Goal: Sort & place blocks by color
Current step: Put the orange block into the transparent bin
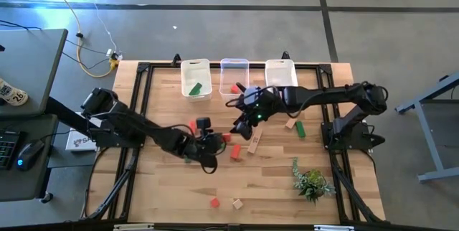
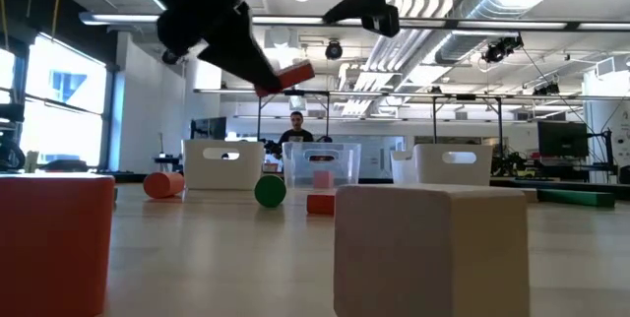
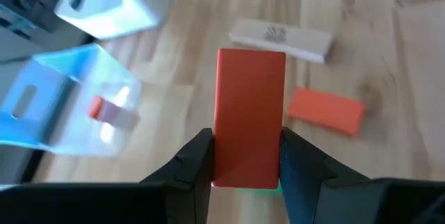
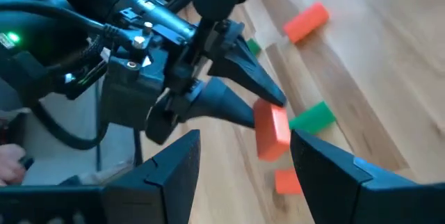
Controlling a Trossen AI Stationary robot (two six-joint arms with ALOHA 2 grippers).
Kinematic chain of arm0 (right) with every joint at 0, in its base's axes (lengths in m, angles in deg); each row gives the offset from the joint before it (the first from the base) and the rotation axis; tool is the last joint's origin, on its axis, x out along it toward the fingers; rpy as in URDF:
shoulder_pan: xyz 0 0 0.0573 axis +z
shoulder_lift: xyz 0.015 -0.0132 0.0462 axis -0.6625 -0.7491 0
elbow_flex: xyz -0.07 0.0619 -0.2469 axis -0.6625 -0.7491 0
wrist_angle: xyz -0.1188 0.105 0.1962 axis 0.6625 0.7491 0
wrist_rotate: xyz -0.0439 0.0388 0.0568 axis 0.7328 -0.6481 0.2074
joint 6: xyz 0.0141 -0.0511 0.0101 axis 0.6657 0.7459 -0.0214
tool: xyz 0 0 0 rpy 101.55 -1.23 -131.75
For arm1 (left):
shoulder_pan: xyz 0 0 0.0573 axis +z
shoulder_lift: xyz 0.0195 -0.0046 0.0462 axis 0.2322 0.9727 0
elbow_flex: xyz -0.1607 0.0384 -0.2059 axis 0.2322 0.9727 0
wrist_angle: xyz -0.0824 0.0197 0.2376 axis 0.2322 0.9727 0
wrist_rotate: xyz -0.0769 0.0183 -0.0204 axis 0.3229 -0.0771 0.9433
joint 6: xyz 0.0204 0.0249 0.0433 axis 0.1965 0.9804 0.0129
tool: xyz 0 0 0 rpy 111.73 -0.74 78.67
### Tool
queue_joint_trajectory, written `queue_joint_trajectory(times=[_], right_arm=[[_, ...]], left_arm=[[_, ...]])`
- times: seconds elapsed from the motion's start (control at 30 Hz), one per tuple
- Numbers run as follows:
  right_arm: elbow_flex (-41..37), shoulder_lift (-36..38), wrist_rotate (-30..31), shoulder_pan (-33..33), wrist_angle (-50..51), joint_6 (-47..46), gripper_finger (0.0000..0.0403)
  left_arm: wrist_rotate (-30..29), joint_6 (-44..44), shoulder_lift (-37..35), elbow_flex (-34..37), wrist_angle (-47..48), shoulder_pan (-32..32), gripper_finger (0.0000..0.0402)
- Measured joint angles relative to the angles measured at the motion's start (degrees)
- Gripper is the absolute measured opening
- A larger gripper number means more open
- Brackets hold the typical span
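Red block [image 3: 249, 116] clamped in left hand [image 3: 245, 165] | right hand [image 4: 243, 158] wide, empty | low view only: person [image 2: 296, 130] behind bins

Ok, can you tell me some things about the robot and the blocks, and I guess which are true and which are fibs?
1. The left gripper is holding a red block. True.
2. The right gripper is squeezing a green block. False: it is open and holds nothing.
3. The clear middle bin has a red block in it. True.
4. The plant sits inside a bin. False: it stands on the table, near the right arm's side.
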Motion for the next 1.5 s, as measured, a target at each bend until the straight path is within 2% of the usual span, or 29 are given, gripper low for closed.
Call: queue_joint_trajectory(times=[0.23, 0.6, 0.93, 1.1, 1.37, 1.5], right_arm=[[0.0, 0.0, 4.7, 1.2, 0.6, 1.8, 0.0209], [0.0, 0.0, 9.0, 1.2, 3.6, 1.7, 0.0209], [0.0, -0.2, 9.3, 1.2, 3.7, 1.7, 0.0202], [0.0, -0.2, 9.3, 1.2, 4.6, 2.1, 0.0158], [0.0, -0.2, 10.7, 1.1, 4.3, 4.5, 0.0041], [0.0, -0.2, 11.4, 1.1, 4.8, 7.0, 0.0039]], left_arm=[[-1.6, 7.6, 0.0, 0.0, -6.1, 1.2, 0.0103], [-10.7, 18.3, 0.0, 0.0, -14.4, 1.1, 0.0104], [-11.9, 22.5, 0.0, 0.0, -20.5, 2.5, 0.0106], [-13.6, 24.3, 0.0, 0.0, -21.7, 3.2, 0.0108], [-14.2, 25.9, 0.0, 0.0, -22.7, 4.0, 0.0115], [-13.4, 27.1, 0.0, 0.0, -22.8, 4.9, 0.0125]])
